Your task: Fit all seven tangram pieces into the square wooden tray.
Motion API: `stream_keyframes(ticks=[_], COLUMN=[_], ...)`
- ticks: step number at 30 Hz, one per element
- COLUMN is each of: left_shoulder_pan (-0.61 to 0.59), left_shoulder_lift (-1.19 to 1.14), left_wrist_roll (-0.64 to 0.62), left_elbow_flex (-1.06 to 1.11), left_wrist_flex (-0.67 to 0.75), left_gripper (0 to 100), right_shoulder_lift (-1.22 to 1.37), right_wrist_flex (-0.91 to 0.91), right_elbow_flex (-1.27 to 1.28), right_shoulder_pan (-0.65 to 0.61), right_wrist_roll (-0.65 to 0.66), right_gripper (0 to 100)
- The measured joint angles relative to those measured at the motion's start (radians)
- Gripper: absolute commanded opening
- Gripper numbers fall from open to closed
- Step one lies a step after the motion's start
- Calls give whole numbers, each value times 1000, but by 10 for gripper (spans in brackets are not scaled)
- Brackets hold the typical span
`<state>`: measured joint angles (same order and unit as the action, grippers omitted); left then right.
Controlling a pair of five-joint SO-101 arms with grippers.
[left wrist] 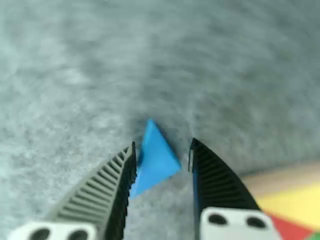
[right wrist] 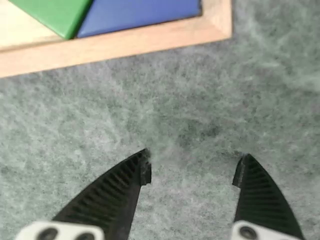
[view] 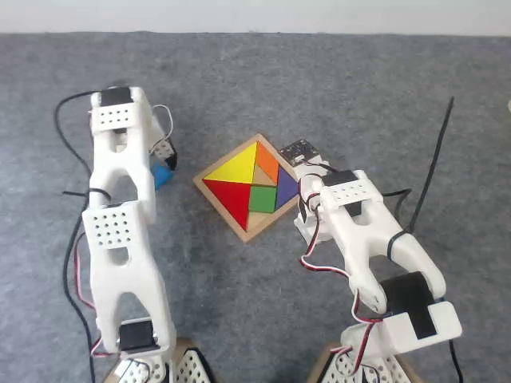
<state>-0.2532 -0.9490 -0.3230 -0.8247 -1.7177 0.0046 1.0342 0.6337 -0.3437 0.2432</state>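
Observation:
The square wooden tray [view: 244, 232] lies turned like a diamond at the middle of the table. It holds yellow [view: 234, 166], red [view: 230, 198], orange [view: 267, 163], green [view: 262, 199] and purple [view: 286, 187] pieces, with a small bare wood triangle [view: 266, 178] among them. A blue triangle [left wrist: 154, 157] lies on the carpet left of the tray [left wrist: 280, 177]. My left gripper [left wrist: 162, 145] is open around it, one finger touching its edge. My right gripper [right wrist: 192, 162] hangs open over bare carpet just outside the tray's rim [right wrist: 115, 45], near the green [right wrist: 52, 15] and purple [right wrist: 140, 12] pieces.
Grey carpet [view: 359, 96] covers the table. Black and red cables [view: 72, 239] hang beside both arms, and a black cable [view: 435, 152] runs up at the right. A small dark board [view: 297, 150] on the right arm sits by the tray's right corner.

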Motion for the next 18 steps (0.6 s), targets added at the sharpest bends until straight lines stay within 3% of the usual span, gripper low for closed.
stream_keyframes(ticks=[9, 18], left_shoulder_pan=[-14, -38], left_shoulder_lift=[91, 3], left_wrist_roll=[276, 328], left_elbow_flex=[106, 104], left_wrist_flex=[2, 5], left_gripper=[178, 178], right_shoulder_lift=[0, 0], right_wrist_flex=[0, 0], right_elbow_flex=[0, 0], right_shoulder_pan=[0, 0], right_wrist_roll=[0, 0], right_gripper=[274, 274])
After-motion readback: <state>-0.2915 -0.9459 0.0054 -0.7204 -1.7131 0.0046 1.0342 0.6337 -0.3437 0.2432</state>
